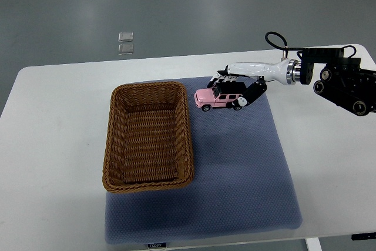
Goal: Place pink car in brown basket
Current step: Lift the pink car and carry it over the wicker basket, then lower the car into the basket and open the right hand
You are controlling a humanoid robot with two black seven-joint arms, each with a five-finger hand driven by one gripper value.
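Observation:
A pink toy car [216,99] with a black roof is held at the blue mat [247,168], just right of the brown wicker basket [111,145]. My right hand [239,85] comes in from the right edge and lies over the car's right half, its fingers curled around the roof and rear. I cannot tell whether the car is lifted off the mat. The basket holds nothing. The left arm does not show.
The mat and basket lie on a white table [53,121]. The right arm's black wrist joints [346,83] hang over the table's right side. Two small clear squares [125,42] lie on the grey floor beyond the table.

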